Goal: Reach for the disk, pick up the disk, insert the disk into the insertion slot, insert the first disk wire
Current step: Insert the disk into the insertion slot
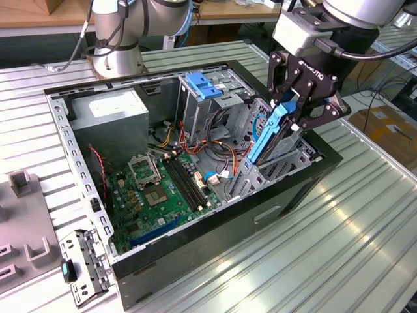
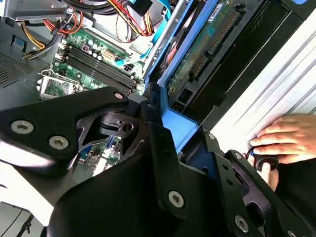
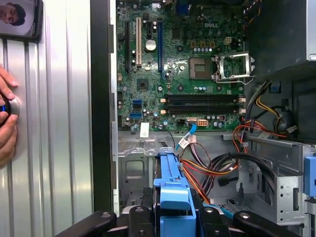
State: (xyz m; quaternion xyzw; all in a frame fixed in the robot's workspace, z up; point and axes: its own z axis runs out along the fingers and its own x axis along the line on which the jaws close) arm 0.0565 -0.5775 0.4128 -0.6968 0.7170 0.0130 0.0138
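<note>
Ribbed aluminium worktop point(image 1: 339, 248) carries one open black computer case point(image 1: 195, 261) lying on its side, reaching toward the worktop's edge on the exterior view's right. One green motherboard point(image 1: 163, 189) covers its floor, and one grey power supply point(image 1: 107, 120) sits at its far end. Two grey drive cages stand inside: a taller cage point(image 1: 204, 88) with a blue cap, and the low perforated insertion slot point(image 1: 242, 179) at the end nearest that edge. Above the slot the gripper point(image 1: 291, 114) has its jaws closed from both sides on the upper end of the disk point(image 1: 267, 138). This is one flat rectangular drive, dark, with a green board on one face, framed by a bright blue plastic carrier. It hangs steeply tilted, lower end down at the slot; the cage wall hides how far it has entered. Red, orange and yellow wires point(image 3: 207, 168) bunch beside it. A person's hands hold a small dark round device beside the case, partly cut off.
</note>
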